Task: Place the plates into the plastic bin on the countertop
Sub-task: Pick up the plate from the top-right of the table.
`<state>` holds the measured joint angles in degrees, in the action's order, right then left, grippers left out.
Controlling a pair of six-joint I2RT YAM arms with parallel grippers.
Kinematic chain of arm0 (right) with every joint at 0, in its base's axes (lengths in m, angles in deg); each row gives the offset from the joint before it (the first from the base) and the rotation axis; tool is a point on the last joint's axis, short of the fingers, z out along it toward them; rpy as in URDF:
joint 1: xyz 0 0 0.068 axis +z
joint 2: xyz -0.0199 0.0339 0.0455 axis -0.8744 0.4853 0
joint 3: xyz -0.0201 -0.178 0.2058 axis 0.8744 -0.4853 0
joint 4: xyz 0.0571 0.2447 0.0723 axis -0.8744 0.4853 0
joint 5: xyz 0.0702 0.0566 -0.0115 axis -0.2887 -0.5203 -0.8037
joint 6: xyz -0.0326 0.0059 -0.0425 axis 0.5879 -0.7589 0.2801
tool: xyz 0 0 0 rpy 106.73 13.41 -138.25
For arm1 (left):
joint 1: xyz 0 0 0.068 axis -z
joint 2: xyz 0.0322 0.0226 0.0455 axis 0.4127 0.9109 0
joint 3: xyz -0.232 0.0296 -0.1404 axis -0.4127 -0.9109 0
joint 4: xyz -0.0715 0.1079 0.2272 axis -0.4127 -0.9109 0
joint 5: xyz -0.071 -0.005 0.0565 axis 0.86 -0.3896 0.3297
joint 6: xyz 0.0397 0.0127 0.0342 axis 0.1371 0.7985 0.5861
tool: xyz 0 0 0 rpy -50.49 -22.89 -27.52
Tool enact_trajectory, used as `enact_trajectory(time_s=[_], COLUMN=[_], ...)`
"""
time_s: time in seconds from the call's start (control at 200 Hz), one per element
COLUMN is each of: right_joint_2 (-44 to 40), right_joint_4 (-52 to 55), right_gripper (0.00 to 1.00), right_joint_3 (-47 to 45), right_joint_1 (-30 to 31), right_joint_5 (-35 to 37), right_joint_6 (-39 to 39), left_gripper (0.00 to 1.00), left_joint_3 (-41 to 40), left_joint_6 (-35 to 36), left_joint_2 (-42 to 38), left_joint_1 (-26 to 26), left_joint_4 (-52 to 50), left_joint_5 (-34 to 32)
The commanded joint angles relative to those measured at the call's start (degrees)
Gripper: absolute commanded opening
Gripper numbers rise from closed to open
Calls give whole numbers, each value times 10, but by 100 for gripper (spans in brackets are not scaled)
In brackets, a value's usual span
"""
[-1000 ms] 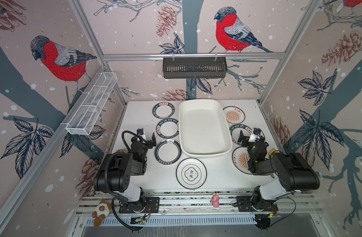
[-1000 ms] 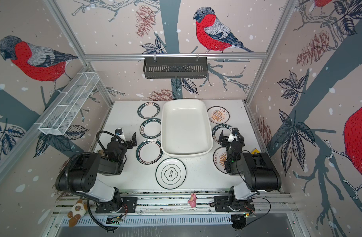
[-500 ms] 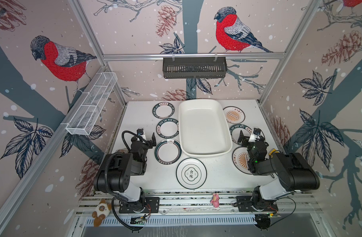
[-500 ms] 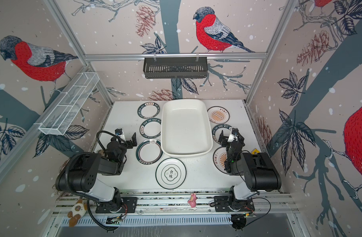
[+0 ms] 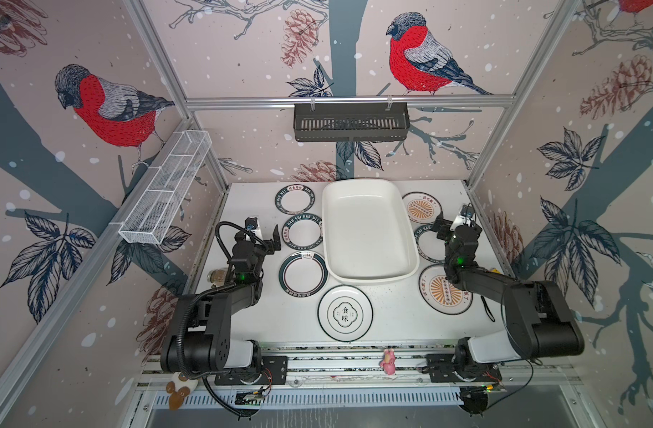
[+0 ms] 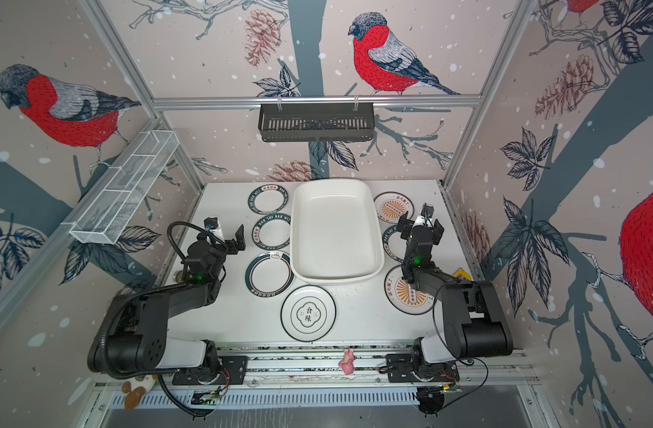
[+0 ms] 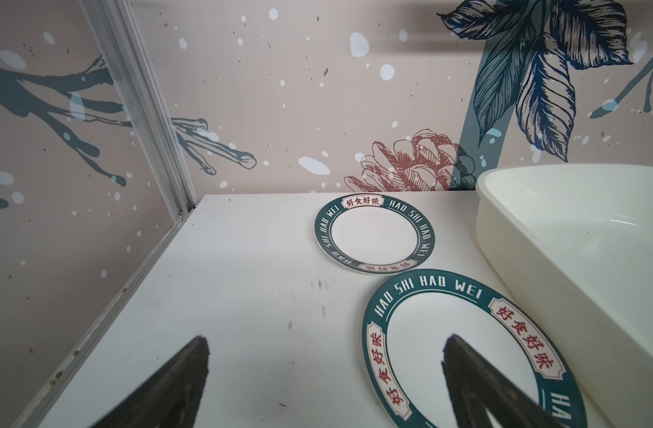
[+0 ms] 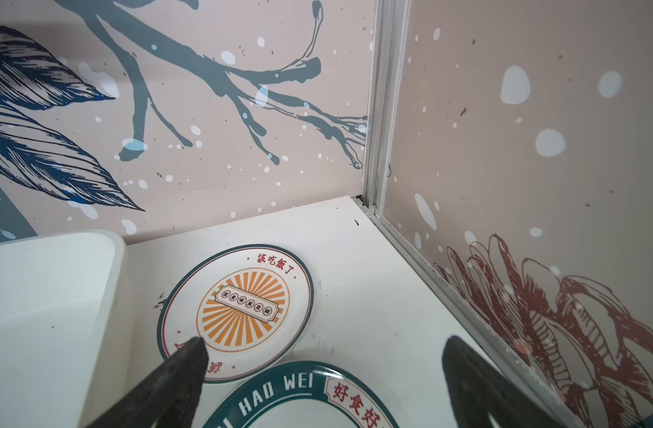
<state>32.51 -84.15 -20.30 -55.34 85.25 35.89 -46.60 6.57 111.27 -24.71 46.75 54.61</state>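
The white plastic bin [image 5: 369, 229] stands empty mid-countertop [image 5: 250, 318]. To its left lie three green-rimmed plates [image 5: 294, 199] [image 5: 302, 230] [image 5: 305, 273]. To its right lie a sunburst plate [image 5: 421, 207], a green-rimmed plate [image 5: 426, 244] and a second sunburst plate [image 5: 445, 296]. A white plate with black characters [image 5: 345, 313] lies in front. My left gripper [image 5: 265, 231] [image 7: 325, 355] hangs open and empty, with one finger over the middle green plate [image 7: 447, 326]. My right gripper [image 5: 451, 222] [image 8: 325, 352] is open over the right green plate [image 8: 299, 392], with the far sunburst plate [image 8: 239, 307] beyond.
A black slatted shelf [image 5: 350, 122] hangs on the back wall and a white wire basket [image 5: 165, 192] on the left wall. A small jar [image 5: 217, 276] sits at the countertop's left edge. Aluminium framing [image 7: 106, 326] and walls close in the sides.
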Motion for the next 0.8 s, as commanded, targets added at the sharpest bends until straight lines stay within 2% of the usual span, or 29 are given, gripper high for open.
enact_trajectory(time_s=[0.0, 0.09, 0.19, 0.325, 0.47, 0.795], right_joint_2=[10, 24, 29, 13, 13, 79], right_joint_4=[233, 357, 410, 419, 376, 372], right_gripper=[100, 100, 100, 100, 100, 98], right_joint_3=[74, 139, 165, 169, 164, 213], right_joint_1=[8, 8, -1, -49, -111, -125], right_joint_5=[81, 76, 1, -140, -297, -344], right_joint_6=[-75, -146, -169, -211, -240, -240], left_gripper=[98, 98, 97, 98, 97, 97], left_joint_3=[38, 94, 151, 206, 262, 362], left_joint_6=[41, 59, 76, 97, 111, 113], left_joint_2=[-21, -29, -35, -45, -45, -20], left_joint_1=[5, 7, 7, 6, 7, 11], left_joint_4=[-120, -230, -339, -438, -528, -664], left_joint_5=[19, 31, 44, 77, 120, 146])
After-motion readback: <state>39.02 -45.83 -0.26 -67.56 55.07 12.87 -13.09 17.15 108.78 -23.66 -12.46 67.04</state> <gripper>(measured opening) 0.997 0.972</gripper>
